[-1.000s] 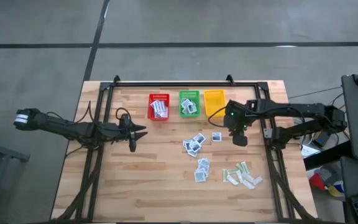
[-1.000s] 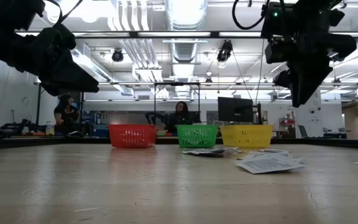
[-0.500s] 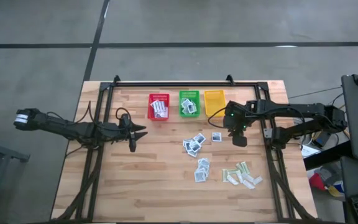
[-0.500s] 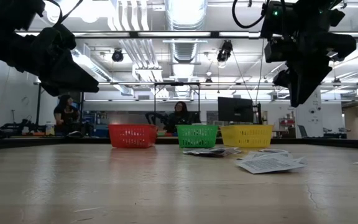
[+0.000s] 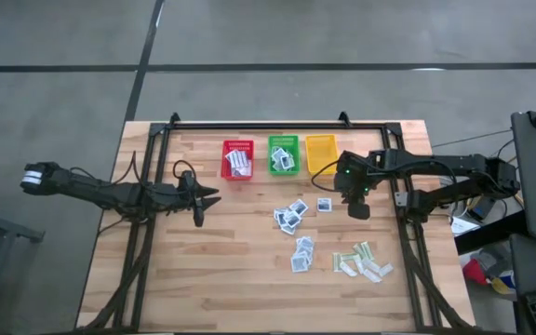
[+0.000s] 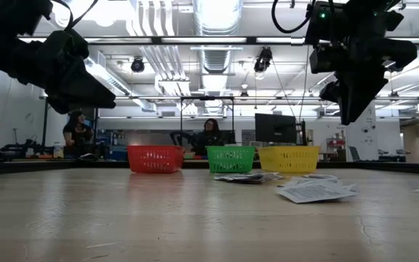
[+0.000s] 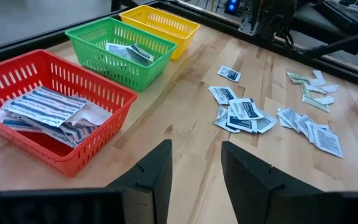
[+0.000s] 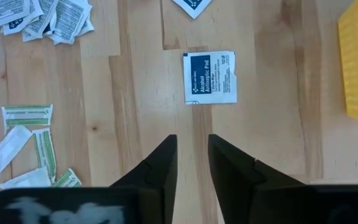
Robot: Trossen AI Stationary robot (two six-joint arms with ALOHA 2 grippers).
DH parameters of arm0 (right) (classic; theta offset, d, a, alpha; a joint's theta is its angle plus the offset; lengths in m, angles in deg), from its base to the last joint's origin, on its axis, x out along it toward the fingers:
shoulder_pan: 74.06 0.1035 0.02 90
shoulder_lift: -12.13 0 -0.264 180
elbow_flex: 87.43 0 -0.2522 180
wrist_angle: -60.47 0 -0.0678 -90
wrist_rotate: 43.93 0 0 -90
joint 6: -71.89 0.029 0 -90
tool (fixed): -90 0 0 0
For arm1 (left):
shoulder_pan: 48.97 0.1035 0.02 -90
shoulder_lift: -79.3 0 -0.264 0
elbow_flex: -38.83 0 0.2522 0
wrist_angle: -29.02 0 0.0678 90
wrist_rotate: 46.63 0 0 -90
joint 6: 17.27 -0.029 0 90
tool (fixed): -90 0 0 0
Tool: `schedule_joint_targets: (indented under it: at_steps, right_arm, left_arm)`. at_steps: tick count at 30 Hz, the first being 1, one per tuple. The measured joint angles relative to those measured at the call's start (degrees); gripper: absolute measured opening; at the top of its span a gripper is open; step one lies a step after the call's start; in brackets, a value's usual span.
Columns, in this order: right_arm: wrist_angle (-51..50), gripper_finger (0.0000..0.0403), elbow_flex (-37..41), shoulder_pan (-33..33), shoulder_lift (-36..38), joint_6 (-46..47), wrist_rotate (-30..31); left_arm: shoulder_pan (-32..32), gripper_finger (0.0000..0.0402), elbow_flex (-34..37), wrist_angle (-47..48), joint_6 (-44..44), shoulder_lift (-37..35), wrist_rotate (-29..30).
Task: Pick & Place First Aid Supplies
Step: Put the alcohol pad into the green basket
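Observation:
Small square white-blue packets lie flat on the table in two loose clusters (image 5: 291,215) (image 5: 302,253). One lone square packet (image 8: 210,77) lies apart from them (image 5: 325,204). Pale green-beige strips (image 5: 361,261) lie nearer the table's near right. Oblong blue-striped packets fill the red basket (image 7: 48,112), and a few square ones sit in the green basket (image 7: 126,53). My right gripper (image 8: 192,155) hovers open above bare wood just right of the lone packet (image 5: 356,209), well off the table (image 6: 353,116). My left gripper (image 7: 194,165) waits open left of centre (image 5: 207,197), pointing toward the baskets and packets.
Red (image 5: 237,159), green (image 5: 283,154) and yellow (image 5: 321,153) baskets stand in a row near the table's far edge. A black frame rail (image 5: 268,125) runs behind them. Bare wood (image 5: 240,270) spreads over the near left. People sit in the room beyond (image 6: 211,135).

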Motion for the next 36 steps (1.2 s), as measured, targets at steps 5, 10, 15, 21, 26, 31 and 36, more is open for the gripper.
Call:
schedule_joint_targets:
  at_steps: [5,10,15,21,26,31,36]
  right_arm:
    - [-0.09,0.0078,0.00,0.00,0.00,0.04,0.00]
    - [-0.09,0.0073,0.00,0.00,0.00,0.02,0.00]
    - [0.88,0.0077,0.00,0.00,-0.72,-0.43,0.00]
    - [4.24,0.0101,-0.43,-0.02,-5.30,-1.53,0.00]
    - [4.97,0.0138,-1.36,-0.07,-11.30,-1.12,0.55]
    - [8.06,0.0176,-2.50,-0.07,-17.64,-1.04,0.62]
    - [8.40,0.0198,-5.93,-0.07,-23.33,-0.60,1.30]
  left_arm:
    - [0.01,0.0133,0.00,0.00,-0.02,0.00,0.00]
    - [0.00,0.0133,0.00,0.02,-0.04,0.00,0.00]
    - [0.01,0.0133,0.00,0.00,-0.07,0.00,0.00]
    - [0.01,0.0133,0.00,0.03,-0.17,0.00,0.00]
    - [0.01,0.0133,0.00,0.06,-3.27,0.00,0.02]
    - [0.02,0.0133,0.00,0.04,-6.08,0.00,0.02]
    - [0.01,0.0133,0.00,0.07,-6.21,-0.01,0.02]
